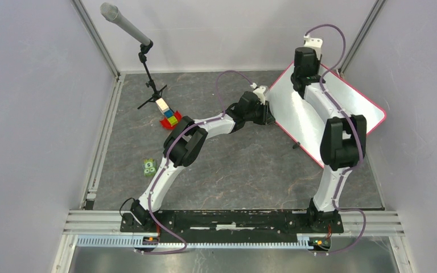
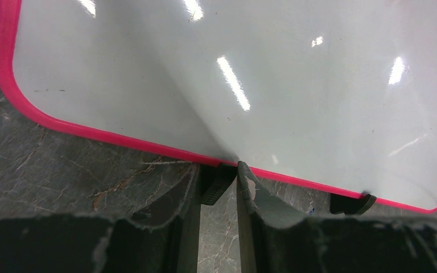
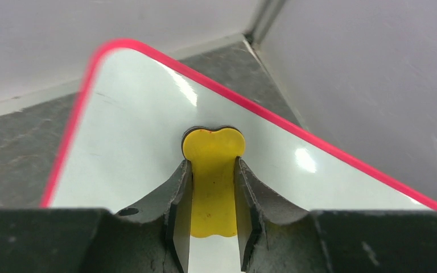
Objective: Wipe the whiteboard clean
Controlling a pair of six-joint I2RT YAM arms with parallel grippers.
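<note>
Right tool (image 3: 212,164) pinches a yellow eraser (image 3: 213,145) at the whiteboard's (image 3: 131,148) far corner (the rest stretches nearward); left tool (image 2: 218,169) is clamped on its left edge.

The whiteboard (image 1: 289,105) lies at the desk's (image 1: 244,170) far right. The left arm's fingers (image 2: 249,196) grip its left edge; the right arm's fingers (image 3: 250,193) hold an eraser (image 3: 213,170) on its far part. Far left stands a microphone stand (image 1: 148,74), with blocks (image 1: 169,116) beside its foot and a cube (image 1: 149,166) nearer.
</note>
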